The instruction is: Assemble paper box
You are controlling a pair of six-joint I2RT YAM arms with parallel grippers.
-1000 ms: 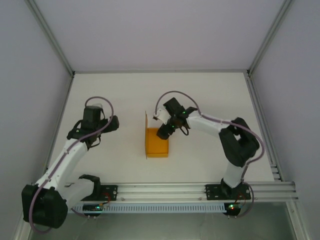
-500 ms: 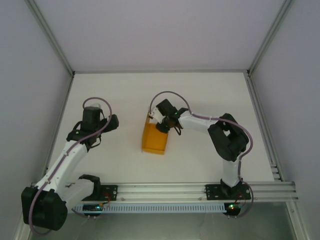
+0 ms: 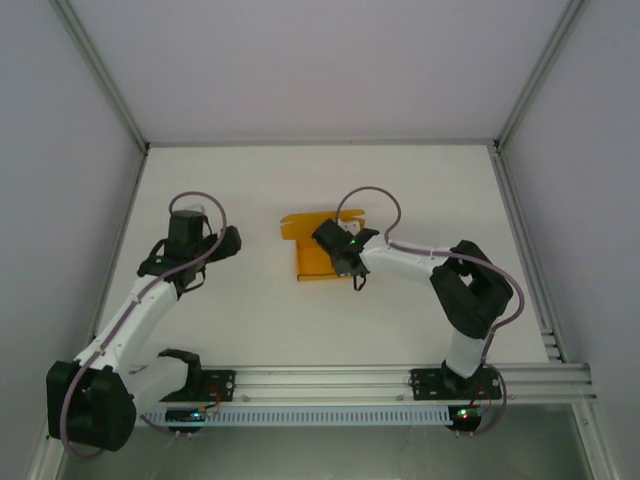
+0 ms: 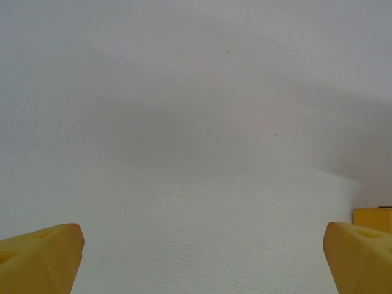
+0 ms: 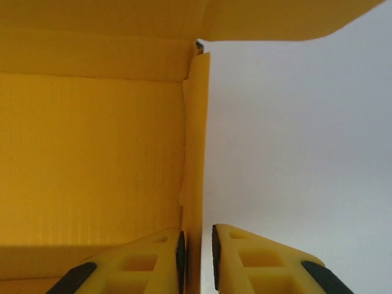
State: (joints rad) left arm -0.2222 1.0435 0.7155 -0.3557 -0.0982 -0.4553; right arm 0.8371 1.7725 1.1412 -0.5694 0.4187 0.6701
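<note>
The right gripper (image 5: 196, 257) is part open around a thin upright side wall of the orange-yellow corrugated card paper box (image 3: 314, 247), its yellow fingers (image 5: 240, 262) almost meeting across the card. Half a second ago the box sat nearer the arms with a wall standing at its far-left corner. Now it lies farther back on the white tabletop (image 3: 430, 190), turned, with a flap spread along its far side. The right wrist view brings out the wall between the fingers, the ribbed inner face and a flap overhead. From above, the whole box sits mid-table, well apart from the left gripper (image 4: 202, 248), whose fingers are spread wide over bare table.
</note>
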